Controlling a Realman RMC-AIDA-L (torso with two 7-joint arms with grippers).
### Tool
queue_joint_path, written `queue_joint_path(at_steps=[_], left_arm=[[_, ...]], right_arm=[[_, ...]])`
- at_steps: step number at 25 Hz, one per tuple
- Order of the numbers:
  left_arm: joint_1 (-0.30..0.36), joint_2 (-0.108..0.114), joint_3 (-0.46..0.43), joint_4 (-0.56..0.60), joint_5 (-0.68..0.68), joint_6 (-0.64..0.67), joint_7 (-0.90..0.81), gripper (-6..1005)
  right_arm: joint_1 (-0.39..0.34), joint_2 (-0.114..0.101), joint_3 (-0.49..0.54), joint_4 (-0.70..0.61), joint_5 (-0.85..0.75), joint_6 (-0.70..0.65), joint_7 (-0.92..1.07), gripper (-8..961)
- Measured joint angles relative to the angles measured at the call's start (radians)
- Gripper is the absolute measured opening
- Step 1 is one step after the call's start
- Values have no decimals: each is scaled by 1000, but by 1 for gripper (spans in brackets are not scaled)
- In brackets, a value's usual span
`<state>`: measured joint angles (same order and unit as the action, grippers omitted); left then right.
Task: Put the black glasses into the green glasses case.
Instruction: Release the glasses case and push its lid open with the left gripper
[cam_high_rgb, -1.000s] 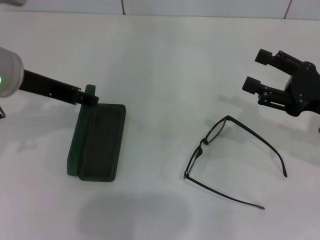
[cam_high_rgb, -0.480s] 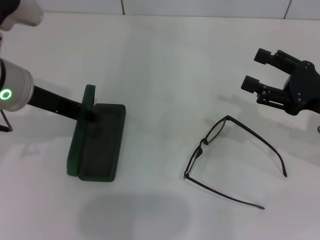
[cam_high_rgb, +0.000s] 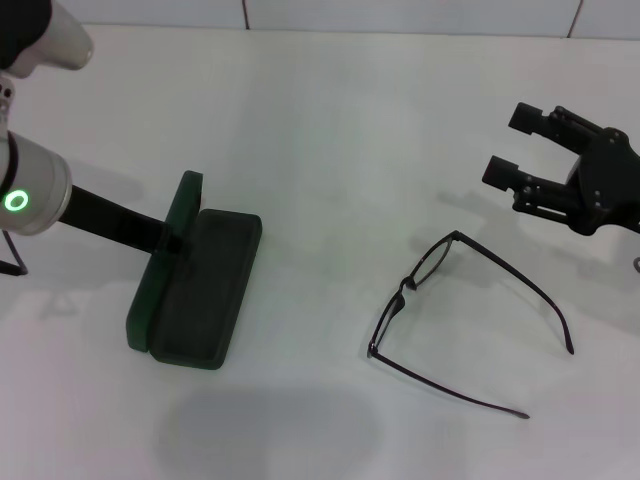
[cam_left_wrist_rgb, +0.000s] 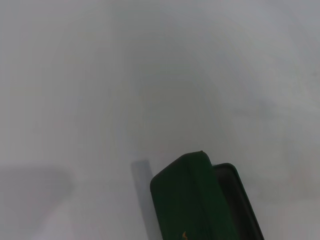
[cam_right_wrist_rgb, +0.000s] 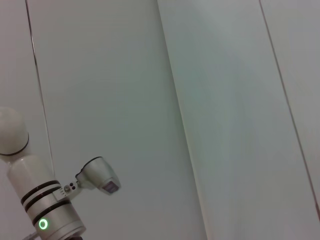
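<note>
Head view, white bench (cam_high_rgb: 330, 130): green glasses case (cam_high_rgb: 195, 285) lying open at left, lid (cam_high_rgb: 165, 255) raised along its left edge. Left gripper (cam_high_rgb: 170, 238) at the lid's edge; finger position cannot be told. Black glasses (cam_high_rgb: 470, 320) unfolded, well right of the case, temples extended. Right gripper (cam_high_rgb: 515, 150) above the glasses, fingers spread apart, holding nothing.

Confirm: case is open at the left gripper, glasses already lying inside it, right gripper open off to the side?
Not quite. The head view shows the glasses lying on the table, outside the open case. The left gripper is at the case; the right gripper is open.
</note>
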<state>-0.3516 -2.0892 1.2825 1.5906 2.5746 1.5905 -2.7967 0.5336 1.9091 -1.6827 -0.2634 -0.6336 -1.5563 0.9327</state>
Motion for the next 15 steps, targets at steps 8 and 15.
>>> queue_joint_path(at_steps=[8, 15], left_arm=[[3, -1, 12, -1, 72, -3, 2, 330], [4, -2, 26, 6, 72, -15, 14, 226]], right_arm=[[-8, 4, 0, 0, 0, 0, 0, 823], [-13, 7, 0, -1, 0, -1, 0, 822]])
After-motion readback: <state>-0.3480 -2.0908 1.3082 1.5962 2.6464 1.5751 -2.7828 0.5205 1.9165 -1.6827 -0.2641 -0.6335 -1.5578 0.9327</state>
